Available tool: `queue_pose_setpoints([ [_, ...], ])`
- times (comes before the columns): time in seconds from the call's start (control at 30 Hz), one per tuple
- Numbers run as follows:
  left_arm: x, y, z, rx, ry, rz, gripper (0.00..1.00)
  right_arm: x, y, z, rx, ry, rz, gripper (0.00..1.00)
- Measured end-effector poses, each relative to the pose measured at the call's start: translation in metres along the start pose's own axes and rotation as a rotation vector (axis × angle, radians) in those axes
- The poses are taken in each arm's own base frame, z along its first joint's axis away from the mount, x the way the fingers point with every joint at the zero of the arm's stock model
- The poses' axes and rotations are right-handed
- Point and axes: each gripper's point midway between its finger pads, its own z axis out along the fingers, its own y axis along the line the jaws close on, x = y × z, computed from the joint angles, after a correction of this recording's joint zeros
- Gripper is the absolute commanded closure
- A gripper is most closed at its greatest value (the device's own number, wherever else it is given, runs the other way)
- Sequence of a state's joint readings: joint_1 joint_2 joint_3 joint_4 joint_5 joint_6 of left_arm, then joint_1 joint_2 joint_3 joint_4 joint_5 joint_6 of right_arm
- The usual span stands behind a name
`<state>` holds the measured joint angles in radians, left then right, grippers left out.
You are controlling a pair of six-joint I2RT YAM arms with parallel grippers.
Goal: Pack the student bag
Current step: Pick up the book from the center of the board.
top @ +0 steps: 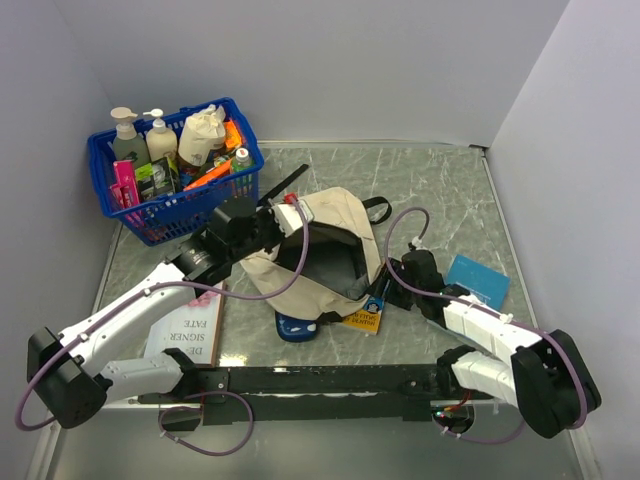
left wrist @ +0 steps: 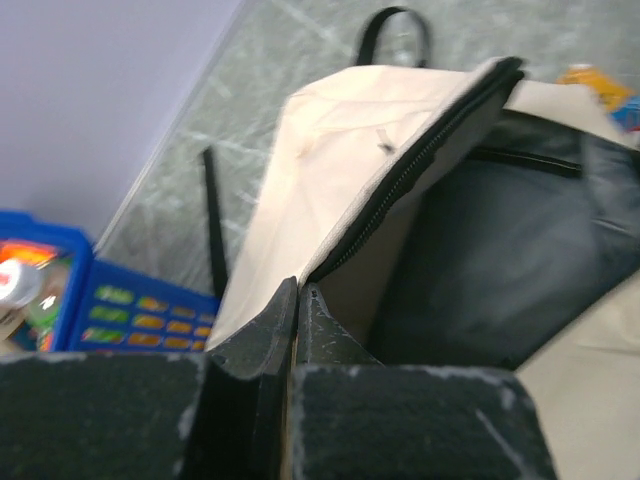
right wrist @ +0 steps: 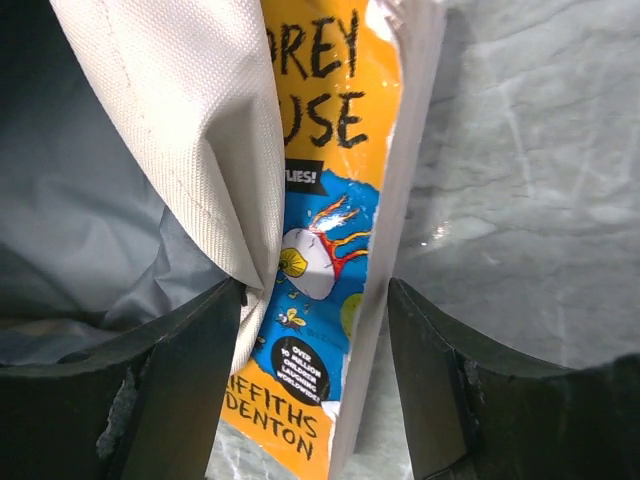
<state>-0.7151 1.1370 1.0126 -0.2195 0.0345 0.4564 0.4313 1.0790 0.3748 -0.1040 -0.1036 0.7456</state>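
Left pincer [left wrist: 298,290] clamped on rim of cream-beige fabric backpack [left wrist: 330,170]; right pincer [right wrist: 315,285] jaws apart, straddling backpack edge, orange paperback [right wrist: 330,150].

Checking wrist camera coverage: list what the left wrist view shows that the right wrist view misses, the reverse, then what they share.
Left wrist only: blue plastic basket, black strap loop, left gripper shut on the cream-beige fabric backpack. Right wrist only: the fingers of the open right gripper. Both: the backpack, orange paperback book and grey marbled table.
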Motion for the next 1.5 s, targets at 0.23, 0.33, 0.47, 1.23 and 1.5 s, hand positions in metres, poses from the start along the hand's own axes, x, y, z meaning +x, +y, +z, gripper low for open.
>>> queue_pose_setpoints([
  [0.23, 0.023, 0.030, -0.002, -0.194, 0.062, 0.030, 0.99, 0.002, 0.003, -0.010, -0.047, -0.028, 0.017, 0.28],
  [0.33, 0.032, 0.039, -0.007, -0.239, 0.082, 0.021, 0.99, -0.006, 0.009, -0.023, -0.084, -0.089, 0.015, 0.27],
  [0.47, 0.035, 0.042, -0.016, -0.264, 0.080, 0.014, 0.99, -0.018, 0.013, -0.033, -0.113, -0.150, 0.022, 0.29],
  [1.23, 0.034, 0.039, -0.019, -0.246, 0.066, -0.014, 0.99, -0.019, -0.018, 0.003, 0.016, -0.049, 0.123, 0.38],
  [1.5, 0.033, 0.037, -0.018, -0.238, 0.060, -0.013, 0.99, -0.028, 0.017, -0.002, -0.038, -0.046, 0.058, 0.46],
])
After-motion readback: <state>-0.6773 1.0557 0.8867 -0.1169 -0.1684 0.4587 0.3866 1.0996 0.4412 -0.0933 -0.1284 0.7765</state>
